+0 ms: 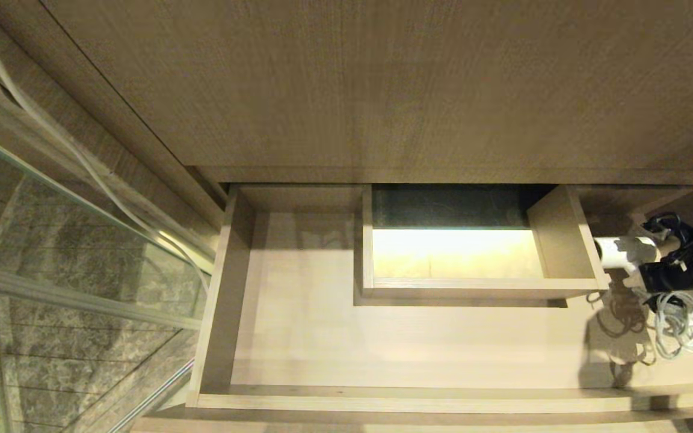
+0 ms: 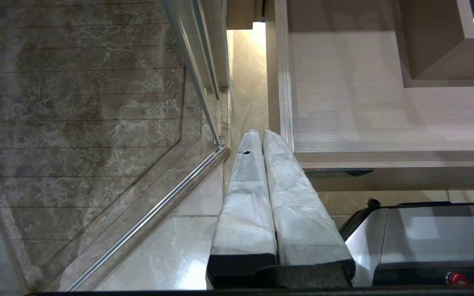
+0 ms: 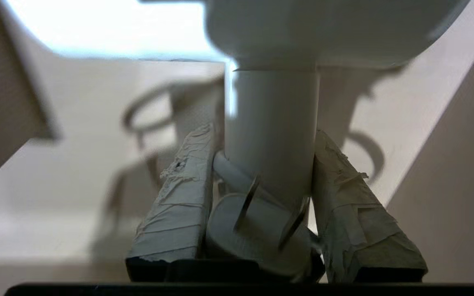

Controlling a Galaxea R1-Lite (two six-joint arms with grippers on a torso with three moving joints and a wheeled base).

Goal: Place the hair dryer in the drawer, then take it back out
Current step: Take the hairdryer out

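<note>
Wood-grain drawer (image 1: 382, 337) open, marble floor (image 2: 76, 102) beside

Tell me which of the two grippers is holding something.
The right gripper: its taped fingers clamp the hair dryer by its handle over the drawer. The left gripper hangs shut on nothing, outside the drawer's corner.

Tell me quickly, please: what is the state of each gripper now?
Left gripper: closed, holding nothing, parked beside the drawer.
Right gripper: closed on the handle of the hair dryer, inside the drawer's right end.
</note>
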